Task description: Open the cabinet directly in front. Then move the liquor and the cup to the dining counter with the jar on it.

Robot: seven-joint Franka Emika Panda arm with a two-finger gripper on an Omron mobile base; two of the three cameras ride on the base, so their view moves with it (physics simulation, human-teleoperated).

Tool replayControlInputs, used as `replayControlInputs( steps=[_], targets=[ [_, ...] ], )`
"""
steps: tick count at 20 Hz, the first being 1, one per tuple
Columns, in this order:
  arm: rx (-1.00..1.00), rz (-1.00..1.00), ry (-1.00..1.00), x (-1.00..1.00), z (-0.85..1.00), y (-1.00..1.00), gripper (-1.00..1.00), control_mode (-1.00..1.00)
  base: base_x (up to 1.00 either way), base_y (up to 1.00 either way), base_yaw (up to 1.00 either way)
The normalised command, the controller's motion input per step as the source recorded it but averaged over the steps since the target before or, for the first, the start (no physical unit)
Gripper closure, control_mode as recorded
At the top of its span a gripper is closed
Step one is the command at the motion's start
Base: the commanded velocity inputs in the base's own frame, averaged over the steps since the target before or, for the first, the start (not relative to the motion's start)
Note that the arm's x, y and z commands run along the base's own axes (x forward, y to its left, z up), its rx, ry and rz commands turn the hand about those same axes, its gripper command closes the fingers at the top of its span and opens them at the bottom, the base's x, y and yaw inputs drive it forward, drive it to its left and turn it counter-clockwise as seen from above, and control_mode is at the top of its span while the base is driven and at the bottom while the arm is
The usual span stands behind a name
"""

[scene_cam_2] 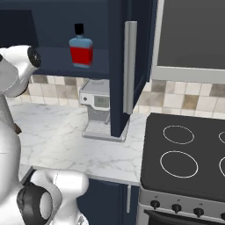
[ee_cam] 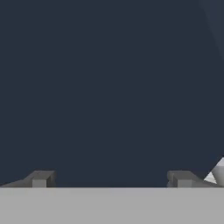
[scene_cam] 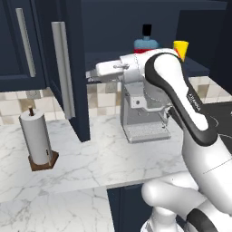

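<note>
The cabinet stands open, its left door (scene_cam: 74,90) and right door (scene_cam_2: 118,79) swung out toward me, each with a long silver handle. On its shelf the liquor (scene_cam: 146,42) (scene_cam_2: 81,50) stands upright, red below and light blue above with a black cap. The yellow cup (scene_cam: 181,49) is just to its right, partly behind my arm. My gripper (scene_cam: 92,75) (ee_cam: 111,178) reaches left at shelf height, close to the left door's dark inner face. It is open with nothing between the fingers. The dining counter and the jar are out of view.
A grey coffee machine (scene_cam: 142,115) (scene_cam_2: 98,110) sits on the marble worktop (scene_cam: 90,154) below the cabinet. A paper towel roll (scene_cam: 37,139) stands at the left. A black stove (scene_cam_2: 189,154) lies to the right, under a dark panel (scene_cam_2: 191,35).
</note>
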Motion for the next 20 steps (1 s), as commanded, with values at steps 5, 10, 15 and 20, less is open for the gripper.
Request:
replayControlInputs(
  steps=[5, 10, 15, 20],
  targets=[
    [-0.05, -0.66, 0.0, -0.23, 0.04, -0.74, -1.0, -1.0, 0.0, 0.0, 0.0],
    [-0.16, -0.64, 0.0, -0.1, 0.08, -0.79, -1.0, -1.0, 0.0, 0.0, 0.0],
    [-0.24, -0.58, 0.0, -0.04, 0.23, -0.91, -1.0, -1.0, 0.0, 0.0, 0.0],
    [-0.26, -0.5, 0.06, -0.01, 0.2, -0.89, -1.0, -1.0, 0.0, 0.0, 0.0]
  ],
)
